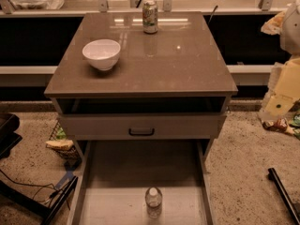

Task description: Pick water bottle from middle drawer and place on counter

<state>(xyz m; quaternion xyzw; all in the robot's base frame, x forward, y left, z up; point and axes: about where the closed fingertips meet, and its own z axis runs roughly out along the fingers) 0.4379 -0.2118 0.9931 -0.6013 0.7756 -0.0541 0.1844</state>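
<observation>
The water bottle point(153, 202) stands upright on the floor of the open middle drawer point(117, 205), near its front centre; it is clear with a white cap. The drawer is pulled out below a closed drawer front with a black handle point(141, 132). The brown-grey counter point(168, 64) tops the cabinet. My open right gripper is in view; its pale parts point(282, 90) show at the right edge, well away from the bottle.
A white bowl point(101, 54) sits on the counter's left side and a green-and-silver soda can point(150, 17) at its back centre. A pale ledge with metal posts point(211, 3) runs behind. Cables point(33, 191) and a basket point(61, 142) lie on the floor at left, a black bar point(283, 193) at right.
</observation>
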